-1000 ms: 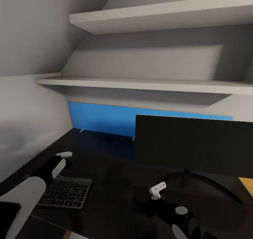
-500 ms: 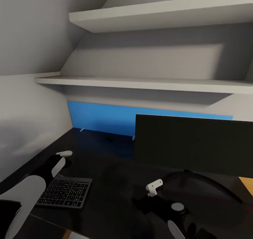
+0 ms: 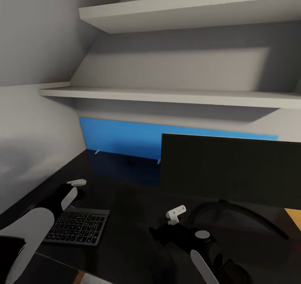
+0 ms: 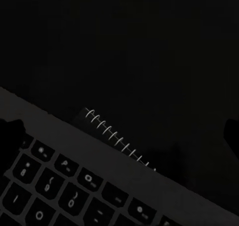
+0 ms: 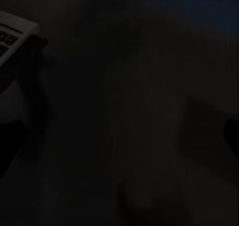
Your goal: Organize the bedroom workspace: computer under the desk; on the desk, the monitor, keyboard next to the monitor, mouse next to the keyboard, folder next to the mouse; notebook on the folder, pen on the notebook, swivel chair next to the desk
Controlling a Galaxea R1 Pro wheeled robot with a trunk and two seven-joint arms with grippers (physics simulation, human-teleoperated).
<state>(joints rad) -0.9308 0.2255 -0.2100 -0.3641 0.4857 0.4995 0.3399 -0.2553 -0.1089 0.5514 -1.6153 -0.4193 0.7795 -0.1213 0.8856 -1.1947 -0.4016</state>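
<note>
Head view. Black desk (image 3: 125,192) runs under two pale wall shelves (image 3: 175,96), with a blue panel (image 3: 121,138) standing along its back edge. Monitor (image 3: 230,169) stands upright on the desk at the right, screen dark; its curved black stand (image 3: 246,215) arcs across the desk below it. Keyboard (image 3: 77,226) lies flat on the desk at front left, well apart from the monitor, with bare desk between them. Left arm reaches in from the lower left; left hand (image 3: 75,183) sits just beyond the keyboard's far left corner, low over the desk. Only a white mount on top of the hand shows, so the gap between the fingers cannot be judged. Right arm comes in from the lower right; right hand (image 3: 161,234) sits over the bare desk between keyboard and monitor stand, just beside the stand. The hand end is black against black, spread not readable. An orange-brown patch (image 3: 294,217) shows past the desk's right edge.

Left wrist view. Very dark. Keyboard (image 4: 74,181) close up, its top rows of keys and pale frame visible. Just beyond its far edge lies a white spiral binding (image 4: 119,141) on something dark, likely the notebook, resting on the desk (image 4: 124,46). A dark finger tip shows at each side edge of the frame, set far apart, nothing between them; this hand looks wide.

Right wrist view. Nearly black. One corner of the keyboard (image 5: 12,39) shows, pale edge and a few keys. The rest is dark desk (image 5: 129,111). Finger spacing cannot be told here.
</note>
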